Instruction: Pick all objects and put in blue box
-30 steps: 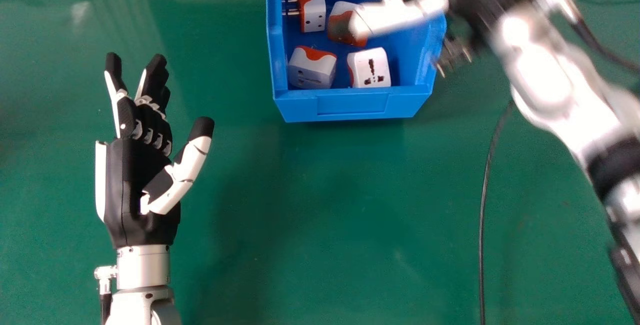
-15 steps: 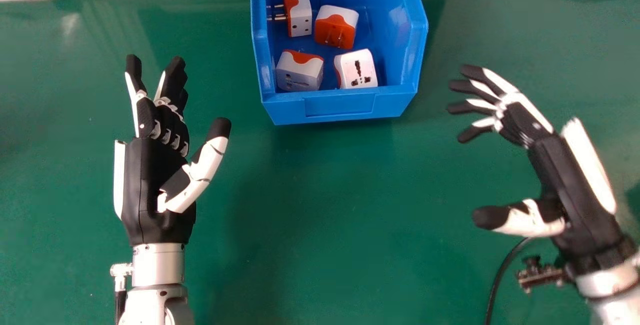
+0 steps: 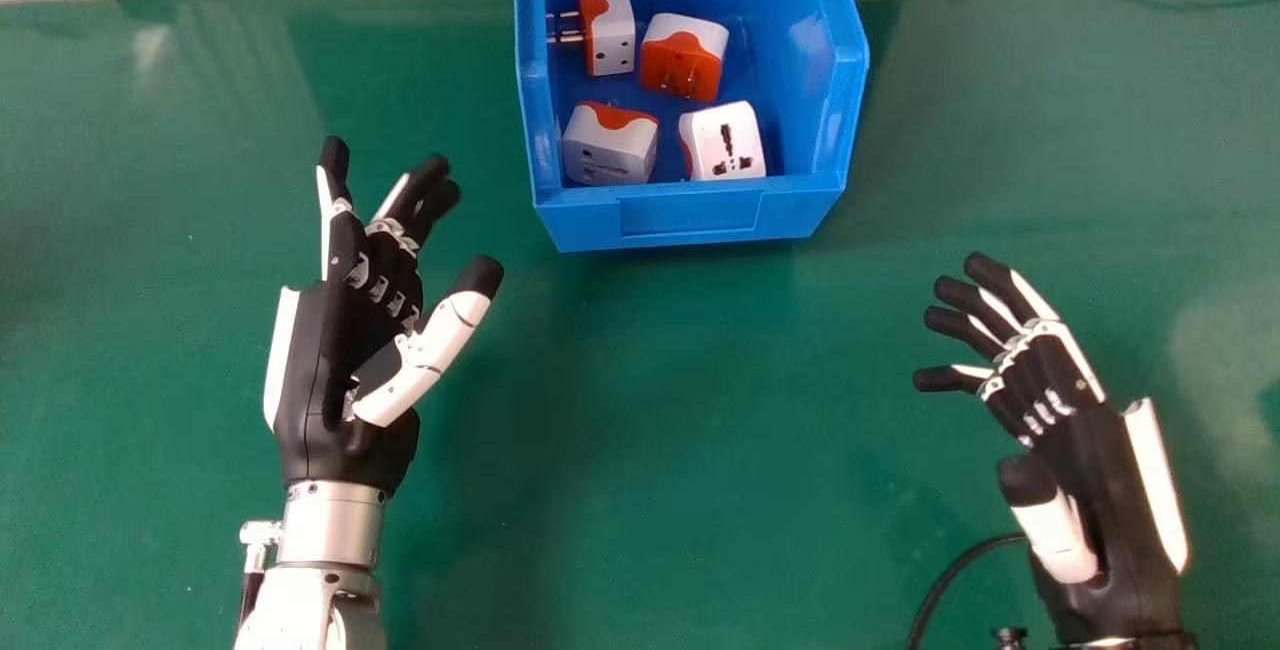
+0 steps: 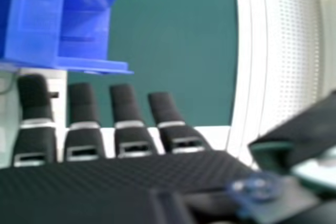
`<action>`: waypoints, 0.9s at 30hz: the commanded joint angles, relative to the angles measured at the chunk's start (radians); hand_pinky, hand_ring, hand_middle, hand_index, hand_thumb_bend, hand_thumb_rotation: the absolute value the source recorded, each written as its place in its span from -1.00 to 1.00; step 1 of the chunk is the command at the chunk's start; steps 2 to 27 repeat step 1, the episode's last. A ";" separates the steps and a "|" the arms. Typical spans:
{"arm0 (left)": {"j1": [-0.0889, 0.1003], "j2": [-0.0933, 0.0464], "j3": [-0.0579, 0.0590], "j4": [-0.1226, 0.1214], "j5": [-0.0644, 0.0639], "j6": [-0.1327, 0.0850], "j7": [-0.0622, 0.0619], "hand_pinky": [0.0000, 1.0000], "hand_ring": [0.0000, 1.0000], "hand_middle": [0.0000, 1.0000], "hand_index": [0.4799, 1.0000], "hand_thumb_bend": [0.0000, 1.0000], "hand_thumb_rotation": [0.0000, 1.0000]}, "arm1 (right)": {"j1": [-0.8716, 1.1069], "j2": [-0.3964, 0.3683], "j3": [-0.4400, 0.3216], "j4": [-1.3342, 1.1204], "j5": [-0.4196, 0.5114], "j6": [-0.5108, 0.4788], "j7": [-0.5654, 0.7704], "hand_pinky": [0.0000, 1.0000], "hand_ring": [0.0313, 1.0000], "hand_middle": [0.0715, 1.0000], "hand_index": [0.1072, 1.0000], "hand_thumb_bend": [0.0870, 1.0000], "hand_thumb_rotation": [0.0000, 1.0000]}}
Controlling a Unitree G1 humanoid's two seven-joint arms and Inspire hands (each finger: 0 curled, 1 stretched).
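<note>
Lying inside the box [image 3: 690, 217], four adapters [image 3: 684, 60] are facing different ways, probably because getting them in is mattering more than order. The left hand [image 3: 318, 370] and right hand [image 3: 1105, 500] are hovering empty on either side, nearer the robot, fingers spread, likely because nothing is needing a grip.
</note>
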 commanded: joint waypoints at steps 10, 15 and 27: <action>0.007 0.008 -0.014 -0.027 0.022 -0.005 0.018 1.00 0.65 0.69 -0.33 0.69 0.69 | -0.006 0.019 -0.011 -0.010 0.024 -0.010 0.039 0.41 0.70 0.74 0.78 0.68 0.90; 0.007 0.008 -0.014 -0.027 0.022 -0.005 0.018 1.00 0.65 0.69 -0.33 0.69 0.69 | -0.006 0.019 -0.011 -0.010 0.024 -0.010 0.039 0.41 0.70 0.74 0.78 0.68 0.90; 0.007 0.008 -0.014 -0.027 0.022 -0.005 0.018 1.00 0.65 0.69 -0.33 0.69 0.69 | -0.006 0.019 -0.011 -0.010 0.024 -0.010 0.039 0.41 0.70 0.74 0.78 0.68 0.90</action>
